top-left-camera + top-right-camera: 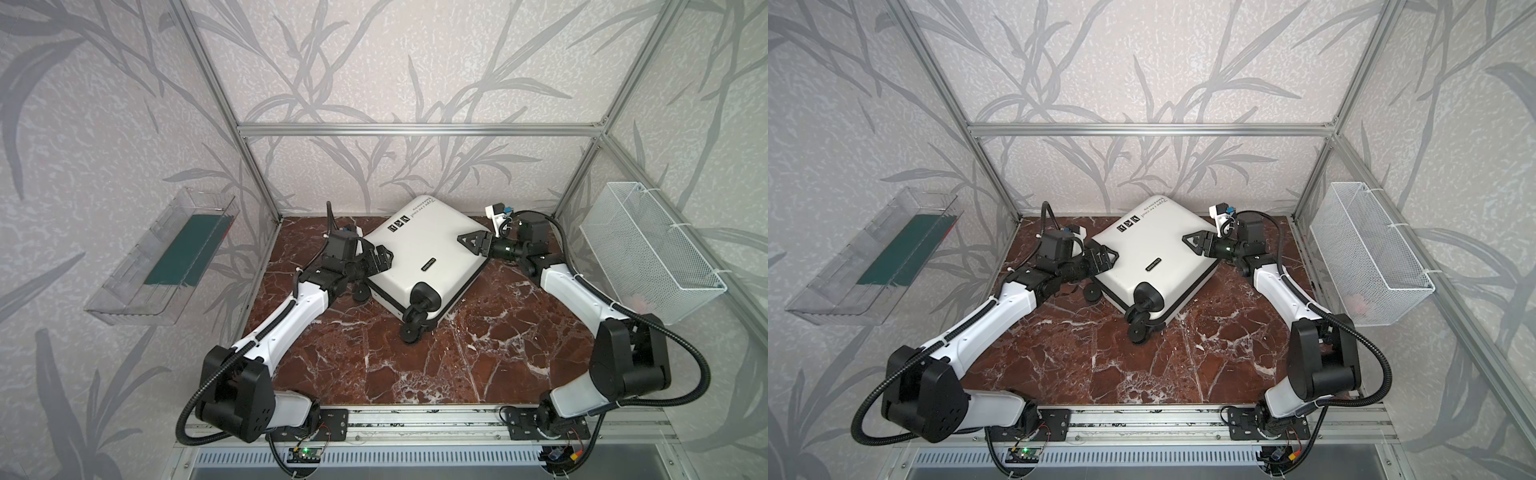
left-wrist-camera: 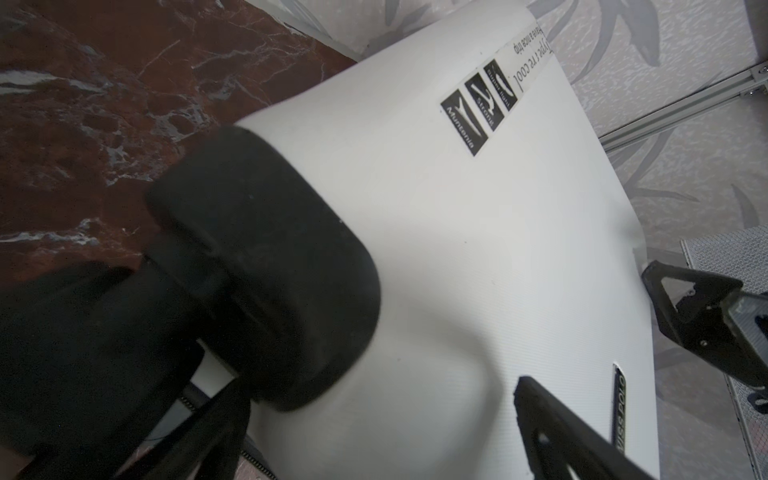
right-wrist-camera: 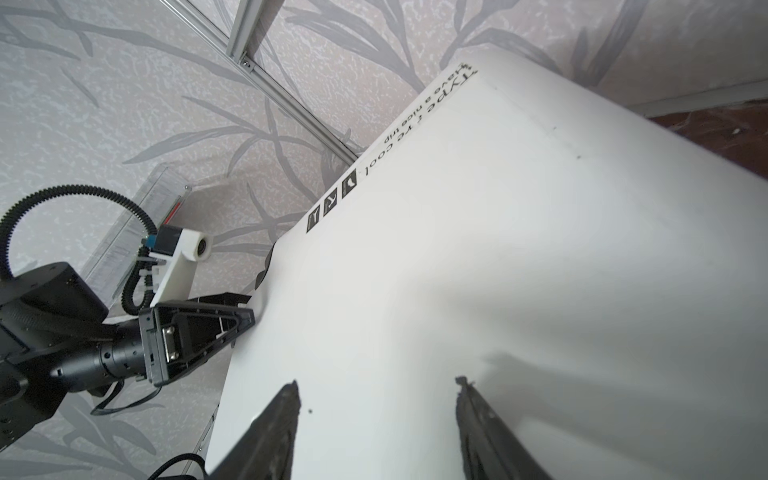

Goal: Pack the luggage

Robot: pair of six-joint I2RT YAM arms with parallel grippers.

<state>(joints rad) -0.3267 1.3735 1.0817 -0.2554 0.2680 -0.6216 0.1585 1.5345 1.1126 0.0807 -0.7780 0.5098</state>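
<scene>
One luggage [image 1: 424, 253] lies closed and flat on the bench [image 1: 415, 365], toward the back and near the middle in both top views [image 1: 1150, 253]. It is turned at an angle, so one corner points to the back wall. Its white shell faces up, with black lettering and three square marks near the far edge, and the black wheels [image 1: 415, 320] stick out on the near side. The left jaws stand wide open at the left edge of the luggage, close to a wheel. In the left wrist view one finger [image 2: 530, 401] is over the shell and the other is dark and blurred beside the wheel housing; they clamp nothing. The right jaws are at the right corner, apart from each other, with both tips [image 3: 286, 399] seen over bare shell and nothing between them. A bin [image 1: 166, 257] hangs on the left wall and a basket [image 1: 648, 249] on the right wall, both well apart from the luggage.
</scene>
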